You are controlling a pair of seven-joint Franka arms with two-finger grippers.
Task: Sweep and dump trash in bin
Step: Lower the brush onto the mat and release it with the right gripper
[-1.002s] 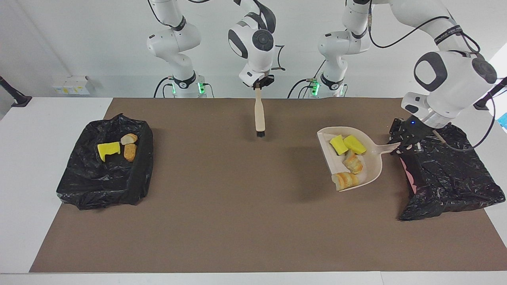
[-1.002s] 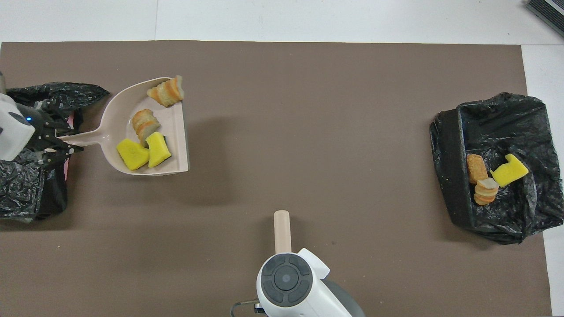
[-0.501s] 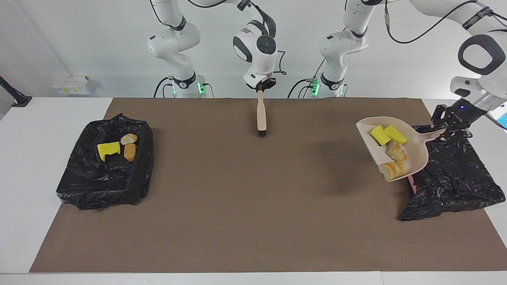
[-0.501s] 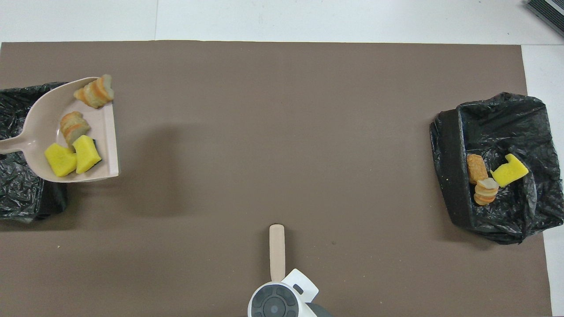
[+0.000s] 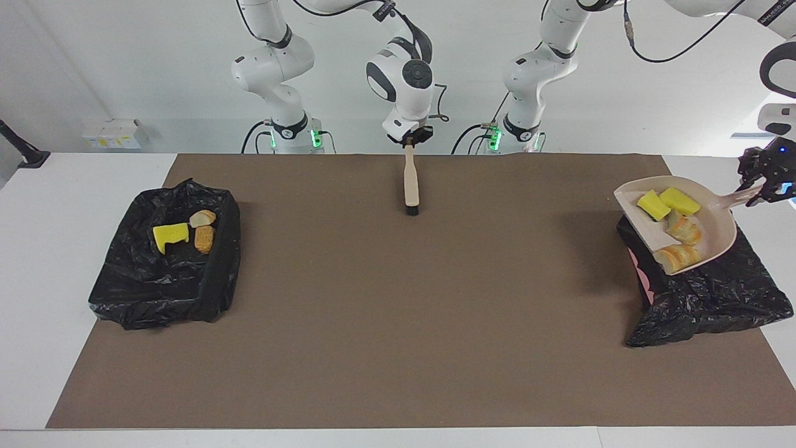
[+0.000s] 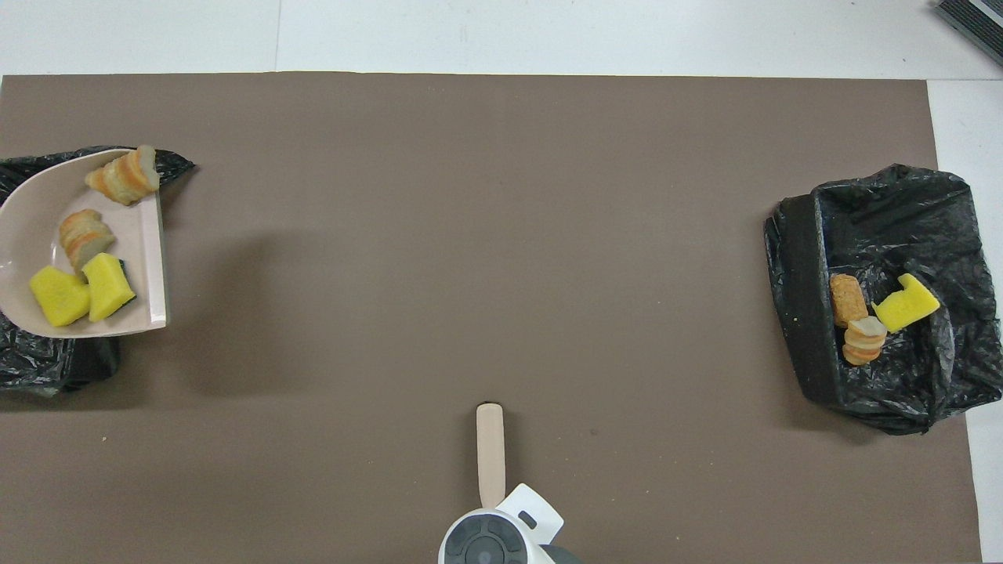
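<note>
My left gripper [image 5: 755, 190] is shut on the handle of the beige dustpan [image 5: 715, 236], held tilted over the black-bagged bin [image 5: 703, 292] at the left arm's end. In the pan lie two yellow trash chunks [image 5: 653, 204] and two striped bread-like lumps [image 5: 684, 230]; from above the pan [image 6: 23, 227] covers most of that bin. My right gripper [image 5: 408, 142] is shut on the beige brush [image 5: 410, 180], which hangs bristles down over the mat's middle by the robots' edge. In the overhead view the brush [image 6: 490, 450] pokes out from under the right wrist.
A second black-bagged bin [image 5: 161, 280] sits at the right arm's end with a yellow chunk [image 5: 171, 233] and two bread lumps [image 5: 204, 238] in it. The brown mat [image 5: 398, 323] covers most of the white table.
The left gripper has carried the loaded dustpan up and toward the left arm's end, from beside the bin to over it. The right arm has drawn the brush slightly toward the robots.
</note>
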